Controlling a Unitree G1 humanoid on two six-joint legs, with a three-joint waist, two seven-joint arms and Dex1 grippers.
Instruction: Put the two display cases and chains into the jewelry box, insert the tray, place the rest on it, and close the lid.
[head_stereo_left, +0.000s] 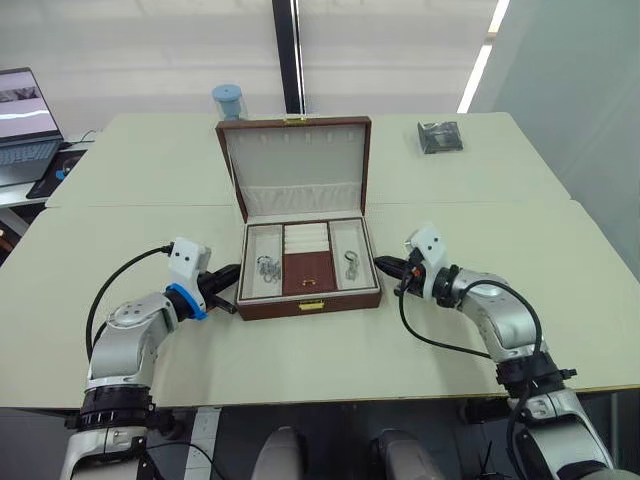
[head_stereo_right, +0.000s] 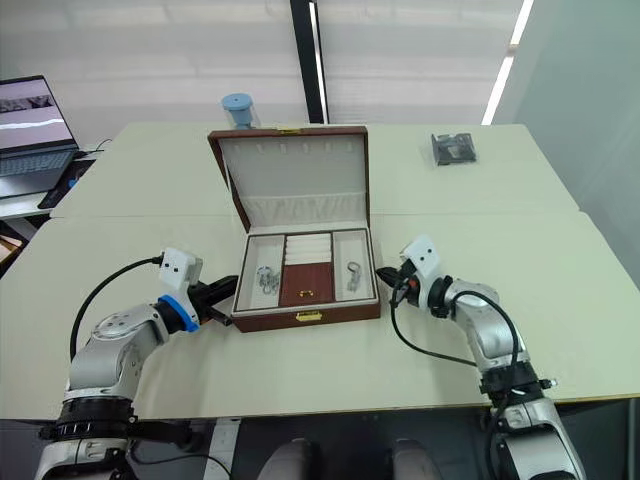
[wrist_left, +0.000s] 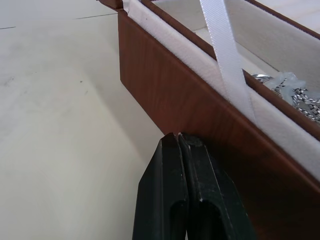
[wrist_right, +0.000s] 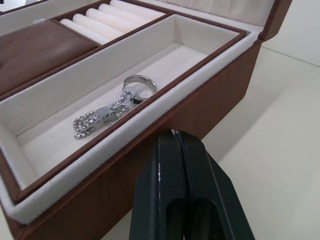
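Box (head_stereo_left: 310, 300) sits open on the table (head_stereo_left: 300, 360), one tray (head_stereo_left: 305, 272) inside holding two jewelry pieces; two grippers, left (head_stereo_left: 232, 272) and right (head_stereo_left: 383, 264), flank it, both closed, empty.

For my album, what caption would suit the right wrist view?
Shut right pincer beside the open jewelry box, a silvery ring piece resting in the tray.

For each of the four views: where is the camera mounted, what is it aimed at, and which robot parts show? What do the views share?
Left eye, right eye: on the head, looking down over the table at the open jewelry box; both arms show.
Left wrist: along the shut left gripper, against the box's side wall.
Right wrist: along the shut right gripper, at the tray compartment holding silvery jewelry.
Shared: all show the box.
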